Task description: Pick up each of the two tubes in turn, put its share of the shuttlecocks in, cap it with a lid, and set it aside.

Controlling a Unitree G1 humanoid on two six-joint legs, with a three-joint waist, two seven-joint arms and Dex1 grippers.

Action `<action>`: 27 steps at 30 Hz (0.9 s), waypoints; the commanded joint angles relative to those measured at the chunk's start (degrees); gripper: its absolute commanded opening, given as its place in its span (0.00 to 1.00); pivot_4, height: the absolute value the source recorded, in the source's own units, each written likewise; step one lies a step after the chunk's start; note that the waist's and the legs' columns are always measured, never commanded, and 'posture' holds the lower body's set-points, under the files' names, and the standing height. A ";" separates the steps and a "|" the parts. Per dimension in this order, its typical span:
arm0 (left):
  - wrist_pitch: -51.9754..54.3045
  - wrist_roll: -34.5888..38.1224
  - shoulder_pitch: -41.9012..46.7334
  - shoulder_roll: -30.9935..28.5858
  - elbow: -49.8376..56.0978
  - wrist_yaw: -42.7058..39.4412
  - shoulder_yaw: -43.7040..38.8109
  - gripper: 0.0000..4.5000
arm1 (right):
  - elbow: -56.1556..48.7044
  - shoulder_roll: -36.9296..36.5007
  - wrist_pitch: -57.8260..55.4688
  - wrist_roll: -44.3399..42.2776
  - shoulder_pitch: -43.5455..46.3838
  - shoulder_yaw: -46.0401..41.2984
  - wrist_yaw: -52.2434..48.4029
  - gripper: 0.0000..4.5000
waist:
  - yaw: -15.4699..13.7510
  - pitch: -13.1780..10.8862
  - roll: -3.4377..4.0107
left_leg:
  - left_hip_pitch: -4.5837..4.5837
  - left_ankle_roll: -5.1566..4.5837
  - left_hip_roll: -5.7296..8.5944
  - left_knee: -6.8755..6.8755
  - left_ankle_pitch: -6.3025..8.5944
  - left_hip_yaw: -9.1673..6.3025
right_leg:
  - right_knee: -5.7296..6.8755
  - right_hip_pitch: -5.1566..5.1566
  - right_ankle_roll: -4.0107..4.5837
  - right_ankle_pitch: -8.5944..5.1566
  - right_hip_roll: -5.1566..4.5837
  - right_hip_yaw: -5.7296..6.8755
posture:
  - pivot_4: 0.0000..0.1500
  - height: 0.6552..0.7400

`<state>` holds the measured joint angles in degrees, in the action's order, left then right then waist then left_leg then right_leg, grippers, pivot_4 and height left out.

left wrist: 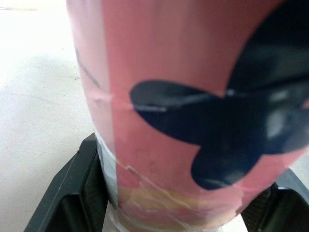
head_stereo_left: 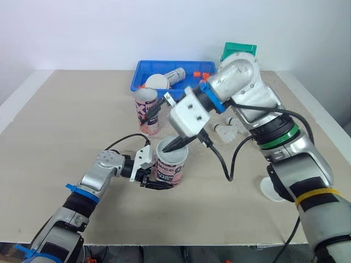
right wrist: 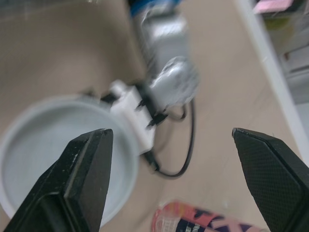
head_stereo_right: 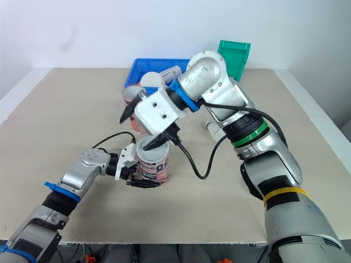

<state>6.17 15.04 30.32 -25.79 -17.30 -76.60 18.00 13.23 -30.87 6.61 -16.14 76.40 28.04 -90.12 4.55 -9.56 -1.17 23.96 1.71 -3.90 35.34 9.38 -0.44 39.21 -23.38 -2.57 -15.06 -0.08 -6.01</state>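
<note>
L gripper clamped the pink tube, upright on the surface near front centre. Second tube stood just behind, blue tray beyond, shuttlecock to its right. R gripper hung spread wide over the tube's white top, arm bent across.

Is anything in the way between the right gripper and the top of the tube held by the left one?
Nothing visible. The right gripper, jaws open, is right at the top of the tube, which the left gripper holds.
</note>
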 commanded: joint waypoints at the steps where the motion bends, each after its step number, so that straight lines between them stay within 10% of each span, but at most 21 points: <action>1: 1.76 -4.34 -2.28 -2.63 -3.83 0.50 1.54 0.67 | -3.40 -3.19 -2.70 -5.39 0.90 -1.94 -2.38 0.89 | 0.05 0.01 0.00 | 0.03 0.01 0.00 0.00 0.01 0.00 | -0.01 -0.01 -0.03 -0.05 -0.01 -0.01 | 1.00 0.57; 10: 1.81 -4.37 -2.27 -2.78 -3.61 0.34 1.60 0.67 | -7.38 -6.30 -0.51 -4.12 -3.81 5.86 -2.38 0.02 | 0.06 0.00 0.01 | 0.00 0.01 0.00 0.00 0.07 0.06 | -0.01 -0.07 -0.01 -0.06 0.02 -0.10 | 1.00 0.57; 27: 2.31 -4.19 -2.83 -3.33 -2.51 0.79 1.08 0.67 | 0.63 -0.72 8.65 6.91 -5.56 10.23 -2.38 0.02 | 0.58 0.30 -0.34 | -0.69 0.03 -0.02 -0.08 0.11 0.02 | 0.00 0.20 0.17 0.05 0.06 -0.12 | 1.00 0.57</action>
<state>6.83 15.23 29.45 -26.49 -17.52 -76.25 17.27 12.26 -31.59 17.58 -9.07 71.44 36.04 -90.14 5.14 -9.27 -1.51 23.23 1.75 -3.92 35.27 9.50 -0.43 39.20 -23.24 -2.38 -15.01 -0.03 -6.14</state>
